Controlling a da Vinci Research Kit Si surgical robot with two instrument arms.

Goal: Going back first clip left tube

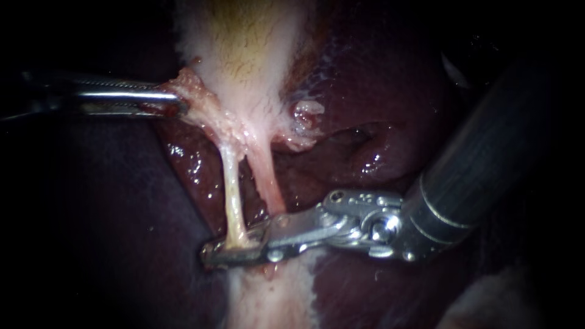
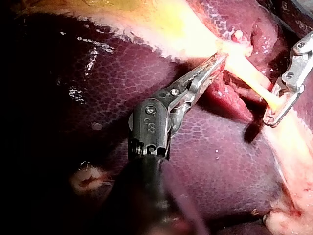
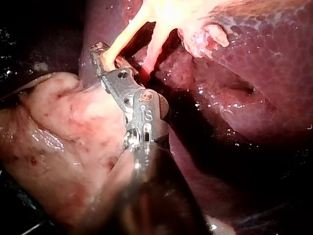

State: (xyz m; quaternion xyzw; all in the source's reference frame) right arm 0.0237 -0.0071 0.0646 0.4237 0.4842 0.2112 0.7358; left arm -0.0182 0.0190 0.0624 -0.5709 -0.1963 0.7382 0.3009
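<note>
Here's the left tube [image 1: 230, 189], the pale yellow strand running from the centre down toward 7 o'clock in the endoscope view, pulled taut. The right instrument [image 1: 234, 248] comes in from 2 o'clock, and its pincer sits right at the tube's foot. There's a narrow gap between its two halves and the tube lies in that gap, with nothing squeezed that I can see.

Is a clip on? I can't make one out in any view, because the pincer covers the very spot. My read is that the backing-off is barely under way. The pincer has yet to slide clear toward 2 o'clock before anyone can judge the clip.

Over at 10 o'clock, the left instrument [image 1: 173, 102] has its pincer clamped tight on the ragged fringe at the neck of the gallbladder [image 1: 244, 49], holding it all stretched.

Room to move? The way out along the shaft looks open, with dark liver [image 1: 365, 122] beneath it. The tight side is the right tube [image 1: 268, 176], the pinker strand just beside the left one, which runs down to the pincer's upper half. A sideways drift could snag it. Pale tissue [image 1: 268, 298] lies right under the tip at 6 o'clock.
</note>
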